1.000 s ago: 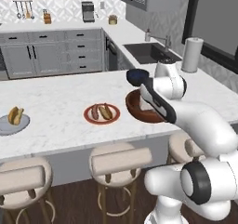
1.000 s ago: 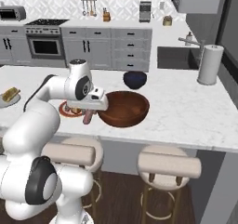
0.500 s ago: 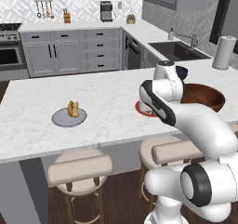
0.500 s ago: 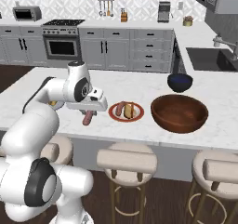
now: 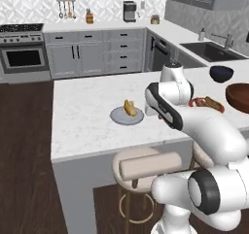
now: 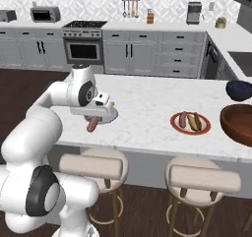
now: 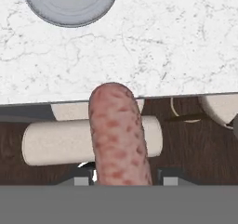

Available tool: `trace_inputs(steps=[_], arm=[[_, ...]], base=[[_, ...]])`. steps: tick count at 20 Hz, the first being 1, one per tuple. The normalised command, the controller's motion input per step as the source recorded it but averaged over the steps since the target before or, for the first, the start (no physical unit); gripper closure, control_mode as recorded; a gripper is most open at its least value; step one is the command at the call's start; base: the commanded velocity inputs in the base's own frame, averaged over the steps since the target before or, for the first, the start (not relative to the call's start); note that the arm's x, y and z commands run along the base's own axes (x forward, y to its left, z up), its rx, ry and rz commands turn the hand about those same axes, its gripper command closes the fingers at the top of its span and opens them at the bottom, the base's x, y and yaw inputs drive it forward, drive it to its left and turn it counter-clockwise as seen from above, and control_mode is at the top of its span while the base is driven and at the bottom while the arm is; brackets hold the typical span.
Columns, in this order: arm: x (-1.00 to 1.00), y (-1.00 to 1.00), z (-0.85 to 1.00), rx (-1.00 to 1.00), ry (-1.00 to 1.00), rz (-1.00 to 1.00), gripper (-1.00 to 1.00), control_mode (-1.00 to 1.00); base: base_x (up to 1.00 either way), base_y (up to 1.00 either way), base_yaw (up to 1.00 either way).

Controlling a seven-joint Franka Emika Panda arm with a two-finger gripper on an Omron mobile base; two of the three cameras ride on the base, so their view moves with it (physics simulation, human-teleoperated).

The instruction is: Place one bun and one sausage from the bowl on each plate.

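Left base view: the grey plate (image 5: 126, 116) lies on the marble island (image 5: 82, 116) with a bun (image 5: 130, 108) on it; the red-rimmed plate (image 5: 206, 103) sits farther right, the brown bowl (image 5: 238, 96) beyond it; a navy bowl (image 5: 221, 73) stands behind.

Right base view: the gripper (image 6: 94, 119) hangs at the island's near edge, clenched around a sausage (image 6: 92, 124), just beside the grey plate; the red-rimmed plate carries a sausage and a bun.

Hand view: the sausage juts up between the fingertips, over a stool (image 7: 60, 141); the grey plate lies ahead.
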Motion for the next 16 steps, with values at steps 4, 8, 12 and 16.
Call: trace_inputs(steps=[4, 8, 12, 16], arm=[[0.0, 0.0, 0.0, 0.0, 0.0, 0.0, 1.0, 1.0], [0.0, 0.0, 0.0, 0.0, 0.0, 0.0, 1.0, 1.0], [0.0, 0.0, 0.0, 0.0, 0.0, 0.0, 1.0, 1.0], [0.62, 0.06, -0.01, 0.0, 0.0, 0.0, 1.0, -1.0]], base=[[0.25, 0.39, -0.01], [0.48, 0.49, -0.02], [0.51, 0.37, -0.02], [0.15, 0.03, 0.0]])
